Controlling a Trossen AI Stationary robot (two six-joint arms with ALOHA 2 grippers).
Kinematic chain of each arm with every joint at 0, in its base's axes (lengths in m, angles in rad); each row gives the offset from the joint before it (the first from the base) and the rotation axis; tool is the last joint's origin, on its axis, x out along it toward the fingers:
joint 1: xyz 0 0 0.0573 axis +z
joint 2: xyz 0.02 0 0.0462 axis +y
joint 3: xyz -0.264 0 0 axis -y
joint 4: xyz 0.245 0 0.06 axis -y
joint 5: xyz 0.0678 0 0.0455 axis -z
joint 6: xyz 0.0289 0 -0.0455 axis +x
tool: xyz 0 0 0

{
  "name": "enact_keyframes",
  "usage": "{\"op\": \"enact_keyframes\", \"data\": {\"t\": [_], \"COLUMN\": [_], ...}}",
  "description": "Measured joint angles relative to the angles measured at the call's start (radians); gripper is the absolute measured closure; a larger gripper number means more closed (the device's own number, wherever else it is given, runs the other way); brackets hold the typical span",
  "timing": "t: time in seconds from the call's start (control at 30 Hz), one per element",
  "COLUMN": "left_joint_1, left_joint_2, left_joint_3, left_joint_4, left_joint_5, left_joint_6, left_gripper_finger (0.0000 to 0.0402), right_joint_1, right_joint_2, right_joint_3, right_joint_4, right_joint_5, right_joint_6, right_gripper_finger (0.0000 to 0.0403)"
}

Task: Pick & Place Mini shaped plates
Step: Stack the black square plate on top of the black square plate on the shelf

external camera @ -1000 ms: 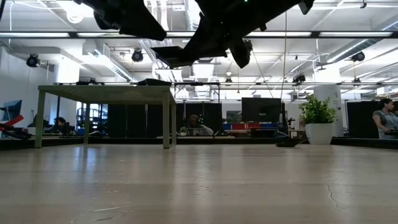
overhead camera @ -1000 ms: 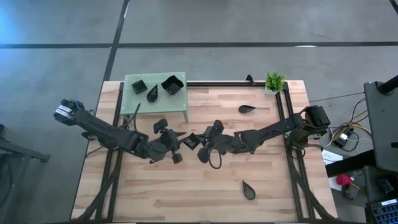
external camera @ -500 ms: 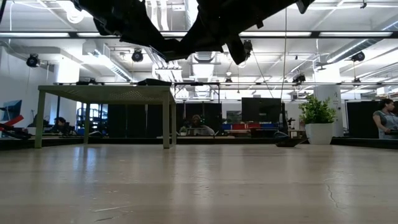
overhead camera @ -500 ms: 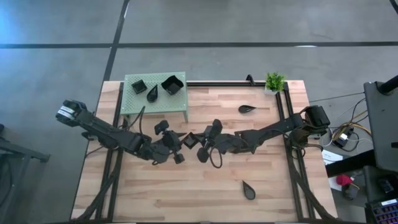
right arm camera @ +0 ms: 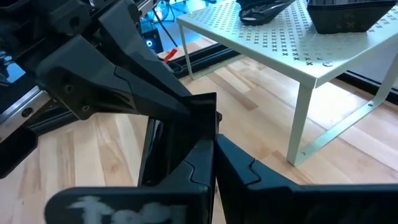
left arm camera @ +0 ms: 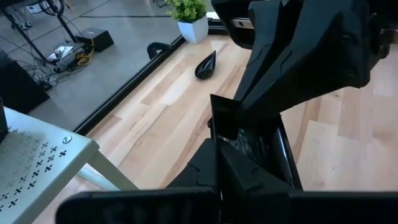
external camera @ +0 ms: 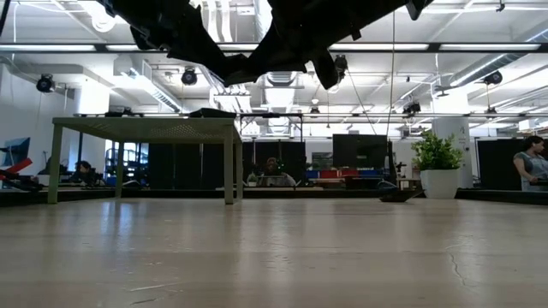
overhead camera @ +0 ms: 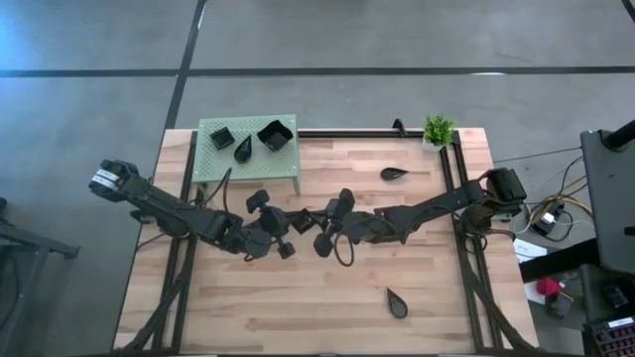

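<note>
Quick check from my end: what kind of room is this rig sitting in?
Likely an open-plan lab or workshop: ceiling strip lights, monitors behind the table, a person at the far right.

Stand (overhead camera: 248, 149) sits back-left on your table (overhead camera: 327, 297), three plates (overhead camera: 246, 139) on it; potted plant (overhead camera: 438, 130) back-right; one plate (overhead camera: 396, 302) front, right of centre.

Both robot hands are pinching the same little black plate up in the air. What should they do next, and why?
Probably the right gripper should let go. The left gripper is shut on the same square plate, so it looks like a hand-over, and the green stand holding other plates is on the left arm's side.
</note>
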Motion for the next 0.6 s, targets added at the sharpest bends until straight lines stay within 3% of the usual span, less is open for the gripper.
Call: {"op": "enact_keyframes", "data": {"t": [0.37,0.6], "left_joint_1": [0.004,0.004], "left_joint_2": [-0.007,-0.029], "left_joint_3": [0.0,-0.002], "left_joint_4": [-0.002,-0.021], "left_joint_5": [0.017,0.036], "left_joint_6": [-0.014,-0.034], "left_gripper_finger": [0.0401,0.0401], "right_joint_1": [0.0,0.002], "right_joint_2": [0.0,0.0], "right_joint_3": [0.0,0.0], "right_joint_4": [0.0,0.004], "right_joint_5": [0.02,0.02], "right_joint_6": [-0.008,-0.012], "right_gripper_finger": [0.039,0.0337]}}
